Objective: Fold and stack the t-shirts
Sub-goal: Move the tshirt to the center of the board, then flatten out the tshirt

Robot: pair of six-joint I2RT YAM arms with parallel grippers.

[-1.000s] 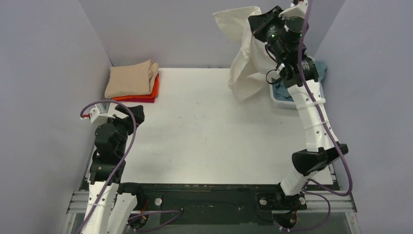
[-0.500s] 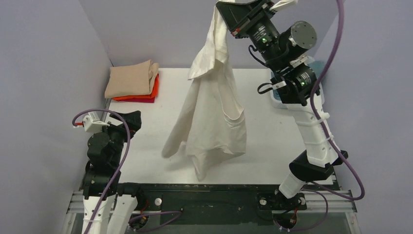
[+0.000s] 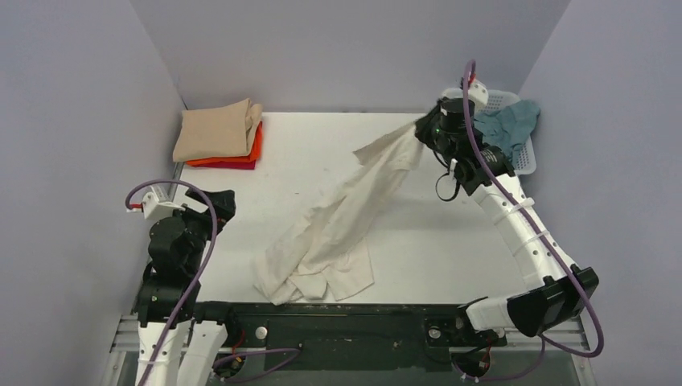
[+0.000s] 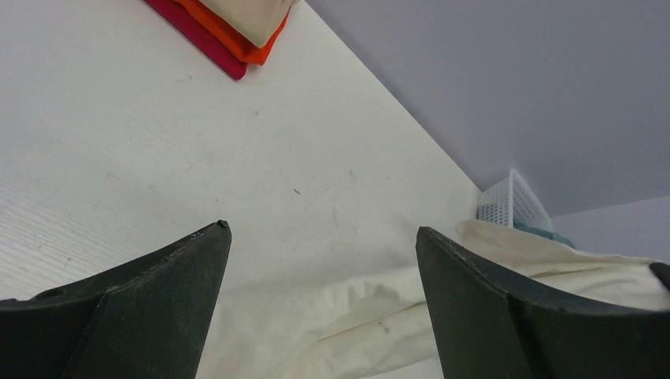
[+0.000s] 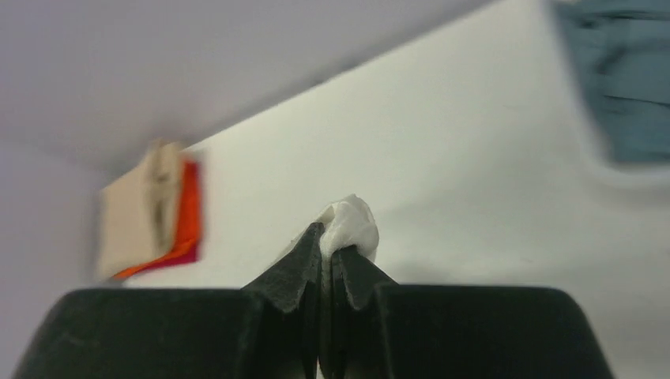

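Observation:
The cream-white t-shirt (image 3: 342,225) lies stretched across the table from the near middle to the back right. My right gripper (image 3: 421,127) is shut on its far end, a white bunch (image 5: 349,225) showing between the fingertips. The shirt also shows in the left wrist view (image 4: 379,316). A folded stack sits at the back left: tan shirt (image 3: 215,130) on top, orange shirt (image 3: 256,145) under it, red shirt (image 3: 233,165) at the bottom. The teal-blue shirt (image 3: 508,122) lies in the basket. My left gripper (image 3: 219,201) is open and empty at the left, short of the cream shirt.
The white lattice basket (image 3: 523,153) stands at the back right corner, beside the right arm. Grey walls close in the left, back and right sides. The table's near edge (image 3: 386,304) runs just past the shirt's lower hem.
The right gripper has swung down from high above the table to the back right, laying the hanging cream shirt out on the table. The left arm has barely moved.

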